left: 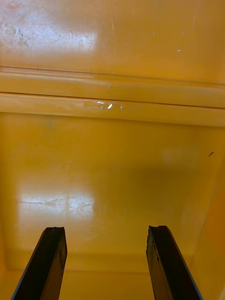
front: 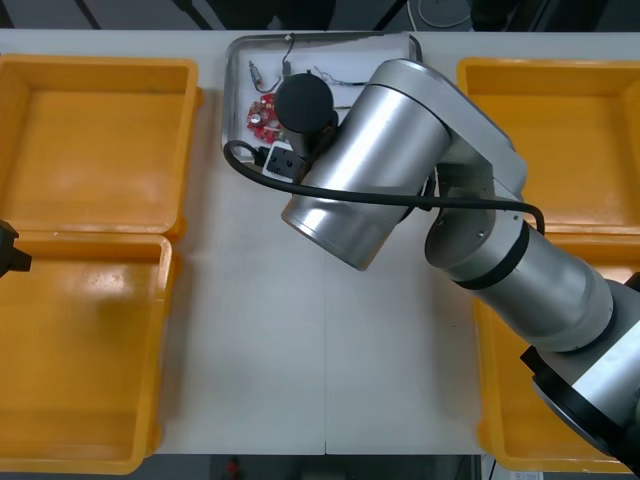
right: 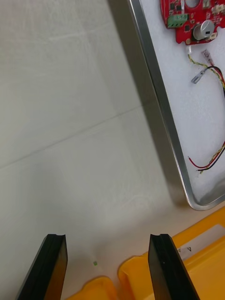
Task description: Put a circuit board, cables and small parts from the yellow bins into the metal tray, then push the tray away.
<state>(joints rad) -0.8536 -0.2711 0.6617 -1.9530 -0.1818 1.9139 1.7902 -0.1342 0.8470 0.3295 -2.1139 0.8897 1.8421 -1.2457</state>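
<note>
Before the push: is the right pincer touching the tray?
Apart. Right wrist view shows bare table between the open right pincer and the tray. Left pincer hangs over a bin.

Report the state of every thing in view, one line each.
metal tray: white inside, holding board and cable.
circuit board: lying flat in the tray.
red and yellow cable: loose in the tray, beside the board.
right gripper: open, empty, above the table beside the tray.
left gripper: open, empty, over a yellow bin.

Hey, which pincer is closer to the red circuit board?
Right. The right pincer hangs open over the table just outside the metal tray holding the circuit board; the left pincer is open over a yellow bin at the left side.
</note>
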